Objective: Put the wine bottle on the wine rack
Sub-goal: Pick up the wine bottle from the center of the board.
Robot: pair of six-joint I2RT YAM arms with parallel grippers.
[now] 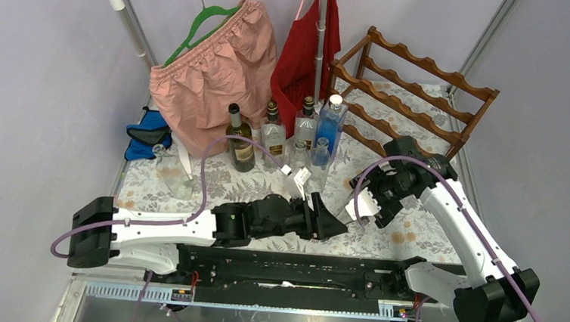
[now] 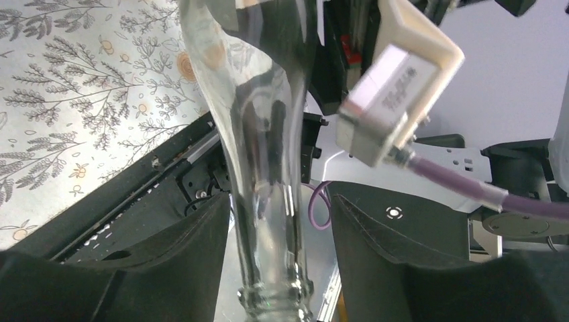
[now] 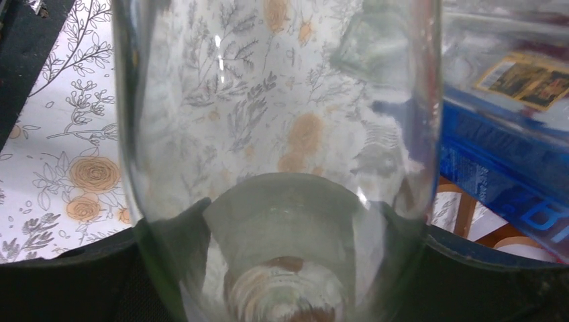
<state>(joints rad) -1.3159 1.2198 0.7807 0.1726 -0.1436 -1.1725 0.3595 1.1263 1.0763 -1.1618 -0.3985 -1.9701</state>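
Left gripper (image 2: 275, 201) straddles the neck of the wine bottle (image 2: 262, 134), jaws at mid width with a gap showing on one side, so no clamp there as far as I can see. Right gripper (image 3: 288, 228) is spread wide around the fat body near the base and looks to be the one carrying it. The bottle hangs off the desk (image 1: 413, 231) between the two grippers, by the near edge, right of centre. Clear glass, looks empty: stiff, fairly light, slick, breakable. Body hold is the safer one; the neck tapers and could slide through. Wine rack (image 1: 415, 94) stands at the far right corner. In the way: a row of standing bottles (image 1: 272, 134), with a blue bottle (image 1: 331, 126) just beside the rack's left end. Pink shorts (image 1: 213, 65) and a red apron (image 1: 305, 49) hang behind them.
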